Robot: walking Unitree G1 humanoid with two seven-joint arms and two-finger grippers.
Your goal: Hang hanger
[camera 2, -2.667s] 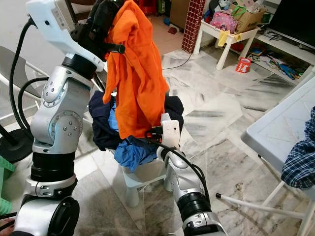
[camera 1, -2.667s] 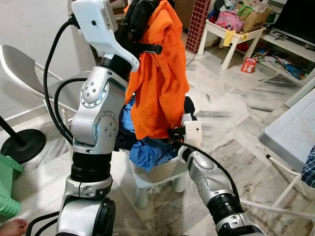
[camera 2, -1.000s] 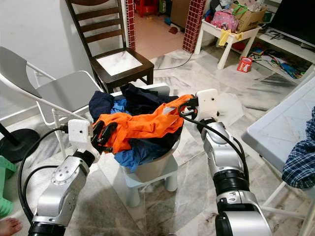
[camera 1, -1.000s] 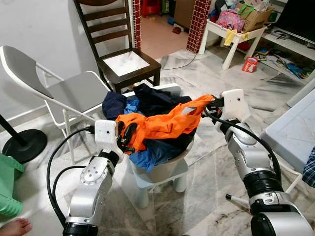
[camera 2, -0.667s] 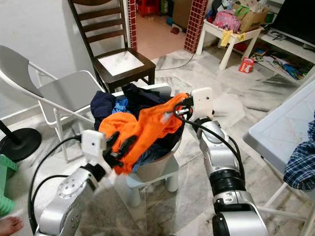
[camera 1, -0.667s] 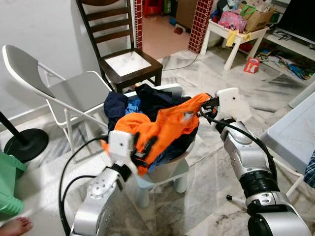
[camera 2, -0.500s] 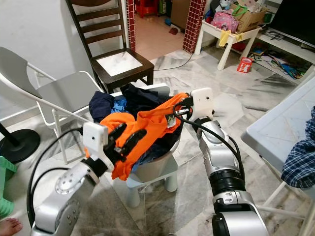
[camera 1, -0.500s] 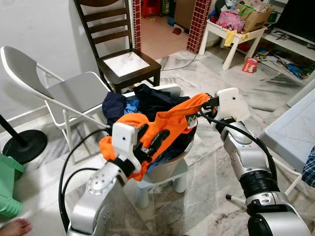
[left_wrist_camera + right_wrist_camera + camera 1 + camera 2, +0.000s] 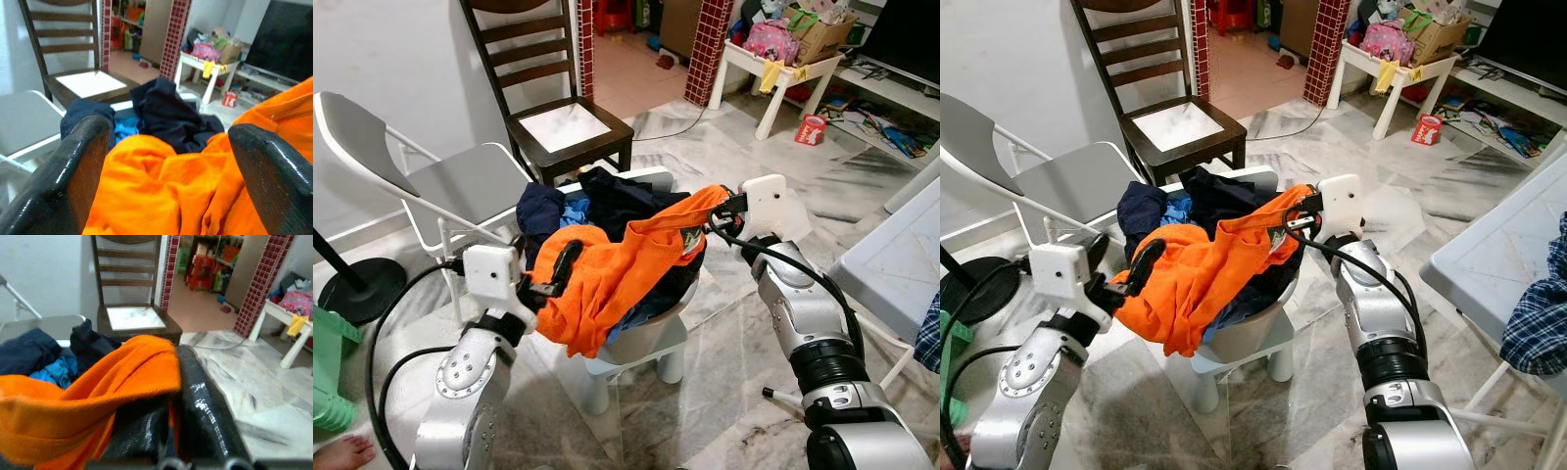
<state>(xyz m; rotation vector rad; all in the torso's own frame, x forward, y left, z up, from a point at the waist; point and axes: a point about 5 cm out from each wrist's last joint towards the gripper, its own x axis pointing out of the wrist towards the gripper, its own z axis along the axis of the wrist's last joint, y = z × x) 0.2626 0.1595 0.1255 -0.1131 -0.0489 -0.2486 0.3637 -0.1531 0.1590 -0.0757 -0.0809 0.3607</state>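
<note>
Our right gripper (image 9: 1285, 222) pinches one edge of the soft, limp orange garment (image 9: 617, 269) draped over the white laundry basket (image 9: 641, 338), our left gripper (image 9: 553, 277) spread wide at its bunched end, where we'd grip next.

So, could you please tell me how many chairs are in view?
2: a dark wooden chair behind the laundry basket, and a grey folding chair to its left. Others may be hidden.

Left gripper (image 9: 551, 277) pulled back toward robot's left, fingers parted; orange shirt (image 9: 612, 269) slumped over laundry pile.
</note>
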